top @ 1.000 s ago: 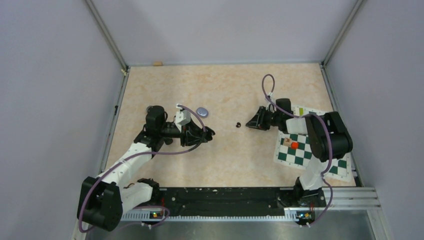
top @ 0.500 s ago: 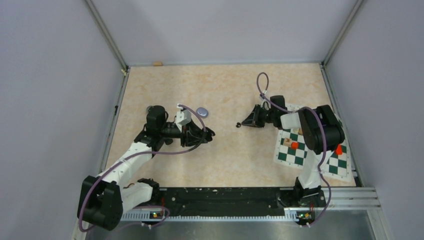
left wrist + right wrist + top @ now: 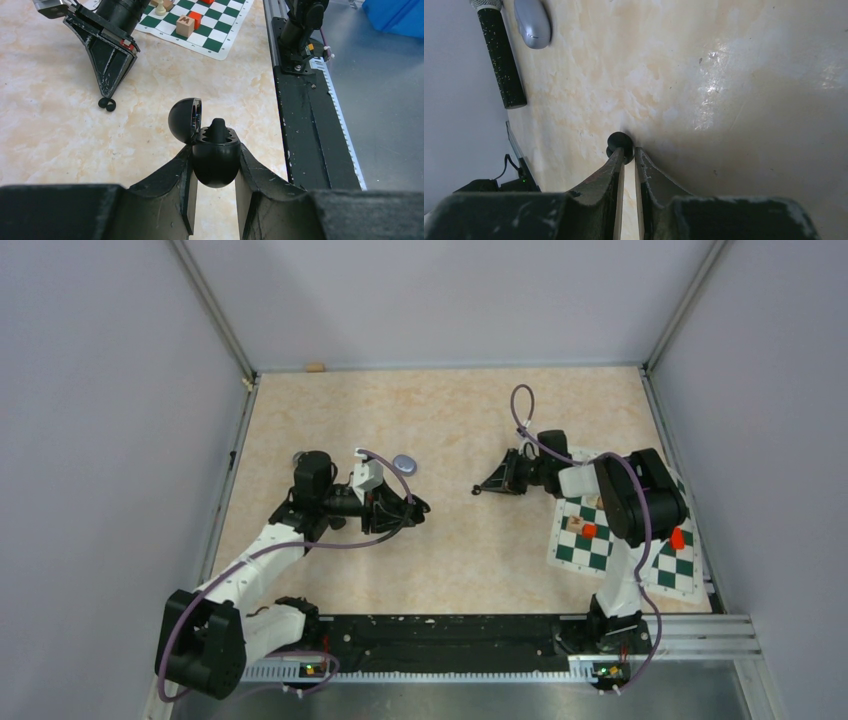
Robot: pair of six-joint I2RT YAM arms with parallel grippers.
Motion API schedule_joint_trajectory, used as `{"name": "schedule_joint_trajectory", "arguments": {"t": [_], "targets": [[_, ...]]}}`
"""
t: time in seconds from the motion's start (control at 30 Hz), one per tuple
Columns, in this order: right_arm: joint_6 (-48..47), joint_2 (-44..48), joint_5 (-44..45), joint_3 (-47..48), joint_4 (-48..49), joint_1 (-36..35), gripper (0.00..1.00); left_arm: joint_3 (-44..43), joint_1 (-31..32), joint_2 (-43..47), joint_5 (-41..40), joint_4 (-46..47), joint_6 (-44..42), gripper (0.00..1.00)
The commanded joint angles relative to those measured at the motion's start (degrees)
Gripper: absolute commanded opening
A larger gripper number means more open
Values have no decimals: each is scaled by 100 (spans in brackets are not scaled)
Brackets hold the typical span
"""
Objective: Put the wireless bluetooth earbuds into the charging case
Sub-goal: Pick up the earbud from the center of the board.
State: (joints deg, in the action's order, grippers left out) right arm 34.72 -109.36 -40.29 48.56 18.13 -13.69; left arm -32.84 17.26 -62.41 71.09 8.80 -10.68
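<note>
L gripper [image 3: 214, 150] clamps the black charging case [image 3: 215, 167] from both sides, lid [image 3: 184, 120] flipped open, one black earbud [image 3: 218, 127] standing in it. Further right a second earbud [image 3: 620, 142] lies on the table [image 3: 450, 560] (well apart from the case), R gripper [image 3: 626, 151] fingers nearly pressed together, tips touching it; can't tell if it's gripped

— Cases?
— One: black case [image 3: 216, 165].
— Earbuds?
— Two black: loose earbud [image 3: 106, 103], cased earbud [image 3: 218, 127].
— Blocks?
— Two red blocks [image 3: 589, 530], two tan blocks [image 3: 184, 26]. One mat [image 3: 580, 555].
</note>
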Motion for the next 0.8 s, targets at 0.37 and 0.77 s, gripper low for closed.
{"name": "schedule_joint_trajectory", "arguments": {"t": [0.37,0.77], "targets": [[-244,-300,246,192,-406,-245,20,-202,-4,45,44,68,-125,0],[-137,-382,-69,238,-193,-263,16,-203,-3,37,34,63,-125,0]]}}
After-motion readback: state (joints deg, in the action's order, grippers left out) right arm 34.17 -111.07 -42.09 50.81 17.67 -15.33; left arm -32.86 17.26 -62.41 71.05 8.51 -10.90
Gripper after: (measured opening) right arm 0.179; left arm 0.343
